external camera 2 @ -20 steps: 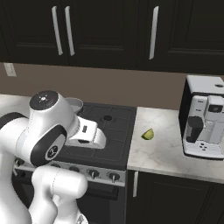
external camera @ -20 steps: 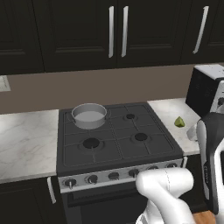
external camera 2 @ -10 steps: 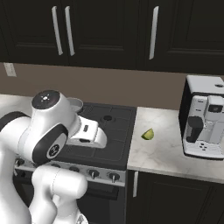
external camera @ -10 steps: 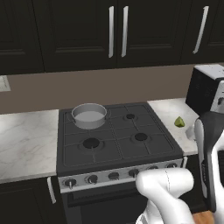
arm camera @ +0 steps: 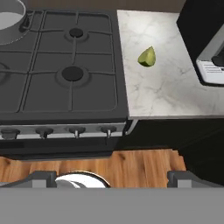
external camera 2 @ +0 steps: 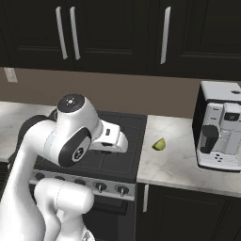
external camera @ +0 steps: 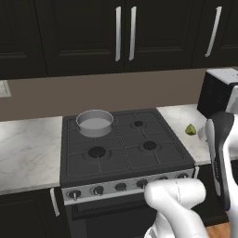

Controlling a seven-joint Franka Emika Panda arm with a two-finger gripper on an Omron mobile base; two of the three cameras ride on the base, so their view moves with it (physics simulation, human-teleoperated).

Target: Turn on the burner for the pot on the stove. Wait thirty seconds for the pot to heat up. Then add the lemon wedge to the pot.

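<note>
Silver knob strip (arm camera: pixel 61 130) on the stove (external camera: pixel 122 153) is what I'm lining up on first, and from the hand view it sits ahead of my fingers and off toward their left side, well apart, nothing touched yet. My gripper (arm camera: pixel 111 177) hangs with its two tips spread wide and empty over the wood floor (arm camera: pixel 131 164) in front of the range. The pot (external camera: pixel 95 122) sits on the back-left burner, beyond the knobs and furthest from the fingers on that same left side. No flame that I can see. The lemon wedge (arm camera: pixel 147 57) lies on the marble counter (arm camera: pixel 162 83) just right of the stove, ahead and slightly right of the fingers, long axis running roughly away from me. So I reckon: forward and left for a knob, lemon later.
</note>
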